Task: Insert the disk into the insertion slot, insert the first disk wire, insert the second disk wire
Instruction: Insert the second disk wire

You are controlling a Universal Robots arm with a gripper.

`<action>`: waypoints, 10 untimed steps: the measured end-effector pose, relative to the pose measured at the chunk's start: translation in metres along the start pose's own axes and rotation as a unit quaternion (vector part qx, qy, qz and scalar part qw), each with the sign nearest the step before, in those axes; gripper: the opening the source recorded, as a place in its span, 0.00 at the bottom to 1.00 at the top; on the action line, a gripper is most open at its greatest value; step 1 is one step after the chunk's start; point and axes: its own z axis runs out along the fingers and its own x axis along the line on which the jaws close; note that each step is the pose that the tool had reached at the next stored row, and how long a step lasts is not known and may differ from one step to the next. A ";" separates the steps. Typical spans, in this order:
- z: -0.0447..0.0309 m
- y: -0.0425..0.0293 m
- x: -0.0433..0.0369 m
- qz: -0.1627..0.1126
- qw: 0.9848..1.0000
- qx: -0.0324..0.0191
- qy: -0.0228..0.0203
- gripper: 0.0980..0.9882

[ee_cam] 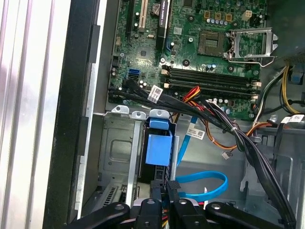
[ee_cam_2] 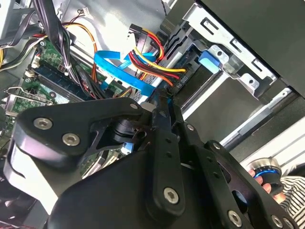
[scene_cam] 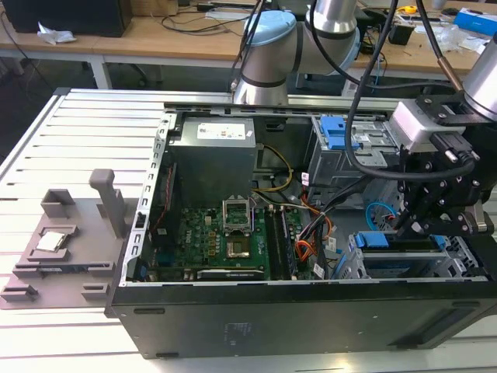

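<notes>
Slatted metal table [scene_cam: 70,140], computer case [scene_cam: 295,318], grey fixture [scene_cam: 70,241]

Silver arm [scene_cam: 334,15], pale-blue joint caps, black screw-studded tool [scene_cam: 409,221].

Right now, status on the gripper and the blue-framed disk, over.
Black gripper down at the low grey drive cage, fingers closed together. Blue-carrier disk seated in the bay. Flat blue cable and wire bundle close alongside.
</notes>
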 end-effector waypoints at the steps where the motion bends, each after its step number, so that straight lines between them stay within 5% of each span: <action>1: 0.0005 0.0001 0.0000 0.000 1.000 0.000 0.000 0.07; 10: 0.0075 0.0003 0.0004 0.000 1.000 0.000 0.000 0.07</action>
